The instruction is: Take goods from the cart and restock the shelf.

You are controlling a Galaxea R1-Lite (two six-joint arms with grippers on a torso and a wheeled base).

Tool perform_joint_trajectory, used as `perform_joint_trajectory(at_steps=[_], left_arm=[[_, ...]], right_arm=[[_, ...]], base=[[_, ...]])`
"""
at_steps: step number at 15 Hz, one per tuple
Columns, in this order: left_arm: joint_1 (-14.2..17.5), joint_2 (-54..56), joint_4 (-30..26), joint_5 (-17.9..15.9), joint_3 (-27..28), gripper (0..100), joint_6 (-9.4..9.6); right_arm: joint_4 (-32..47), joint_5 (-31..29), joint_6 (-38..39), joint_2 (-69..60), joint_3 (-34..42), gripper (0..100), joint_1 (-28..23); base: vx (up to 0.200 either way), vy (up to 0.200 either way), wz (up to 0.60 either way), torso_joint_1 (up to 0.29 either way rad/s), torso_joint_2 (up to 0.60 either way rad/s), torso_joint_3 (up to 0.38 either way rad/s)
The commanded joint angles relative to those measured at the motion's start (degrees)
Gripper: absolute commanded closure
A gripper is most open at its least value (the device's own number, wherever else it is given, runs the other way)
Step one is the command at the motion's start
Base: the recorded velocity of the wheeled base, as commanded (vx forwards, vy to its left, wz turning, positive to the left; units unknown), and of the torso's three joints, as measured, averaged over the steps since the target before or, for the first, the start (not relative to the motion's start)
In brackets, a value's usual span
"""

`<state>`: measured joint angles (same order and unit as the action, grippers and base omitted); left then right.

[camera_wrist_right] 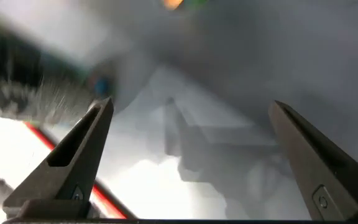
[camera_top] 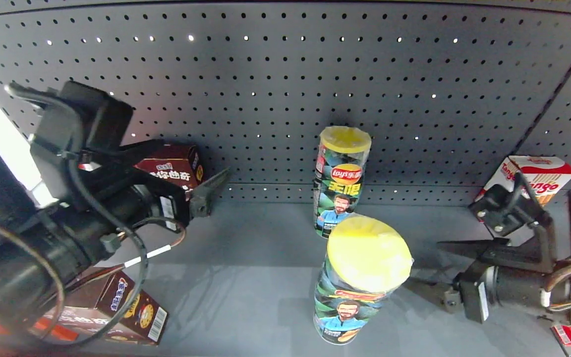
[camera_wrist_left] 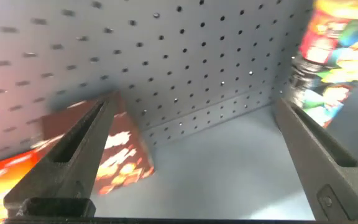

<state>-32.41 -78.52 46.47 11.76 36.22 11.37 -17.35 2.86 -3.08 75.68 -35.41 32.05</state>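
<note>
Right gripper (camera_top: 424, 263), jaws apart and empty, pointed at the front chip can (camera_top: 360, 282) standing upright just beside it on the shelf (camera_top: 246, 248), and I had the left gripper (camera_wrist_left: 194, 102), likewise spread, farther off by the brown box (camera_top: 174, 168).

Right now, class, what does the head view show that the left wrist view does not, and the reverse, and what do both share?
Head view, not the wrist view: the right gripper, the white-and-red wafer box, and the front chip can standing before the rear chip can. Left wrist view, not the head view: the bare gap between the fingers of the open left gripper. Both: the pegboard wall, the grey shelf, the brown box, and one chip can, though I cannot tell which.
</note>
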Motion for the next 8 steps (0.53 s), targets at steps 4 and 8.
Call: perform_joint_trajectory(at_steps=[4,8], left_arm=[[-4.9,22.4,-8.2,-0.1,-6.2,0,6.73],[-7.0,32.3,-12.0,0.3,-9.8,0,8.58]], right_arm=[[-4.7,-4.5,-0.1,-27.9,4.5,0,-12.1],[-1.8,-4.6,0.0,-42.5,10.6,0,-13.7]], base=[[0.0,0.0,0.0,0.0,0.0,0.0],[0.0,0.0,0.0,0.0,0.0,0.0]])
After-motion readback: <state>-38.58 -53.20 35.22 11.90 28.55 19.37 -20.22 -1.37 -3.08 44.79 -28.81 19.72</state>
